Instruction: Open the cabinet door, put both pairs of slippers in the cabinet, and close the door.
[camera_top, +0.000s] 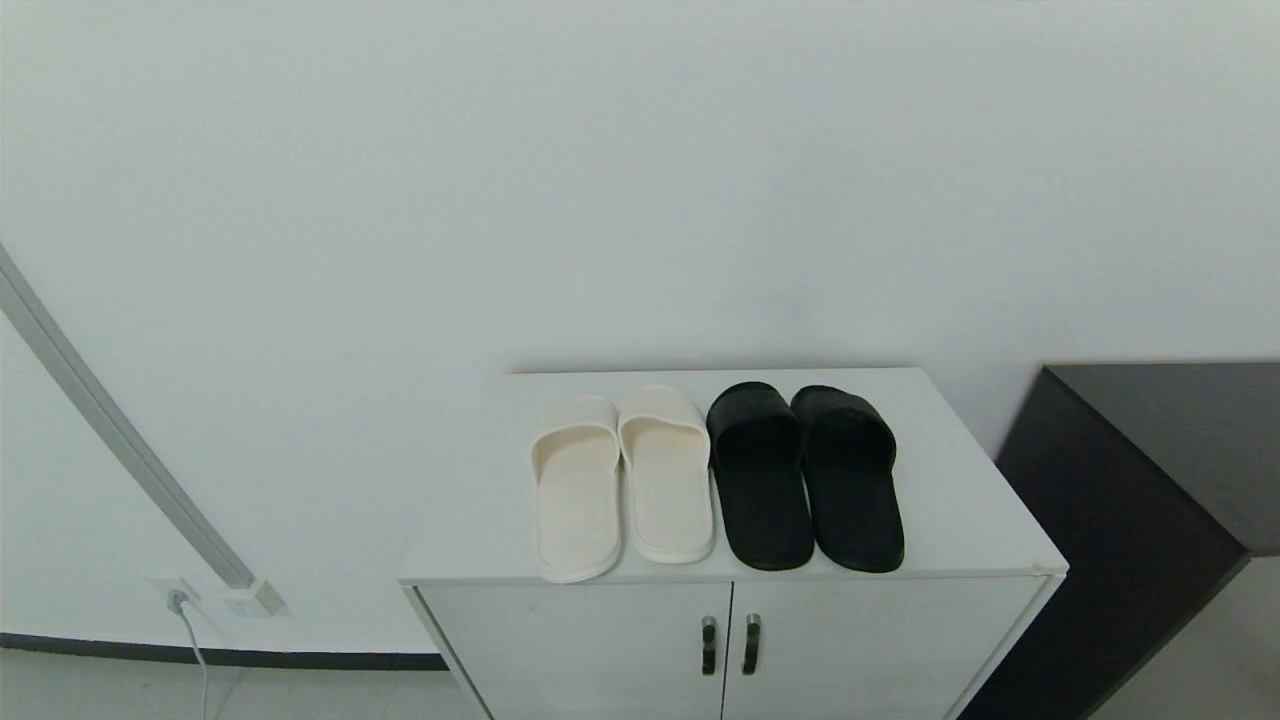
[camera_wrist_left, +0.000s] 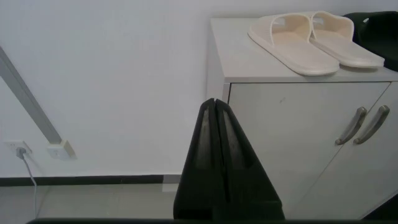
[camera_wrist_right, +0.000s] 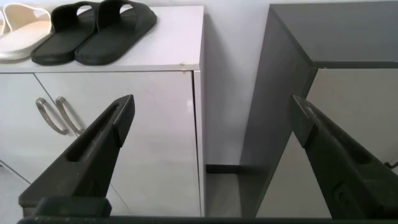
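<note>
I see the white box-shaped cabinet (camera_top: 960, 500) as smooth, matt, laminate-like board. Its two curved door handles (camera_top: 709, 643) look like satin metal with a dull sheen. The cream moulded-foam slippers (camera_top: 620, 480) are matt, with finely textured footbeds. The black rubbery slippers (camera_top: 805, 480) look matt too. The dark grey block-shaped cabinet (camera_top: 1130, 480) seems smooth and matt.

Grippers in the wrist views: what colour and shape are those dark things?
Both are matte black. The left gripper has two long flat fingers that taper to a narrow tip, with lengthwise grooves. The right gripper has the same long wedge-shaped fingers, thicker at the base, with angular edges.
</note>
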